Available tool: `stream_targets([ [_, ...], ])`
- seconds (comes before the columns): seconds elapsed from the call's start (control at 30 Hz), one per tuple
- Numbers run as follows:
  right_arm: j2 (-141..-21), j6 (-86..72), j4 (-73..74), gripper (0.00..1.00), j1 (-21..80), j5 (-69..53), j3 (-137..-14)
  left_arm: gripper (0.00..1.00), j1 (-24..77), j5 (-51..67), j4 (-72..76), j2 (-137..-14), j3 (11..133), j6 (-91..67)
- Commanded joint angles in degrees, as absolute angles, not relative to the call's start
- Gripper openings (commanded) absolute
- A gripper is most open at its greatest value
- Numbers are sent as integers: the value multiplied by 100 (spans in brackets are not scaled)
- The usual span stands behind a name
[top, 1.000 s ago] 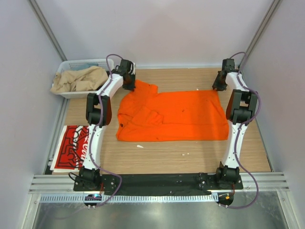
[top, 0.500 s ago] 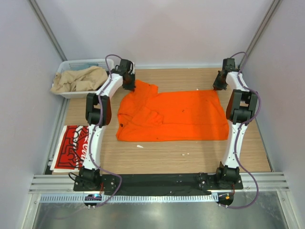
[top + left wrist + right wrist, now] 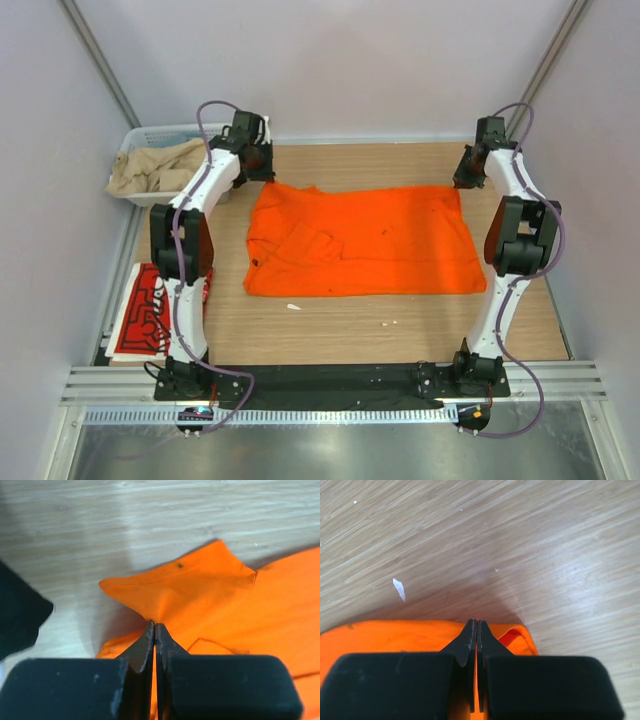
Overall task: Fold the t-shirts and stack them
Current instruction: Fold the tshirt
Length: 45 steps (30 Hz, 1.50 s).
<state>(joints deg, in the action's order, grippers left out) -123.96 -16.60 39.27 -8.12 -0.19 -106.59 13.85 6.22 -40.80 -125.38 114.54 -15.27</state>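
Pinching the far corners of the orange tee [image 3: 370, 245], spread in the middle of the table [image 3: 330, 330], w/ left gripper [image 3: 155, 625] & right gripper [image 3: 476, 622] both clamped tight on cloth, I was starting the fold; next prob. needed an even lift twd the near edge.

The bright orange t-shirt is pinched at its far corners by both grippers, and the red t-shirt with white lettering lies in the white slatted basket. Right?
No. The top external view shows the red t-shirt with white lettering flat on the wooden table beside the left arm, not in the white slatted basket. The rest holds.
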Motion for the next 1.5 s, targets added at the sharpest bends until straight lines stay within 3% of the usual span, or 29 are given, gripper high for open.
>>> stream_targets([
  [0.0,-11690,-1591,3972,1,-835,182,-10328,0,1371,782,-4104,-11876,11102,-1617],
  [0.67,-10108,-1846,3990,1,-1011,922,-8236,0,1564,335,-4184,-9792,8553,-1995],
  [1.47,-9695,-2101,3929,1,-1125,1494,-7173,0,1846,141,-4184,-9545,7515,-2189],
])
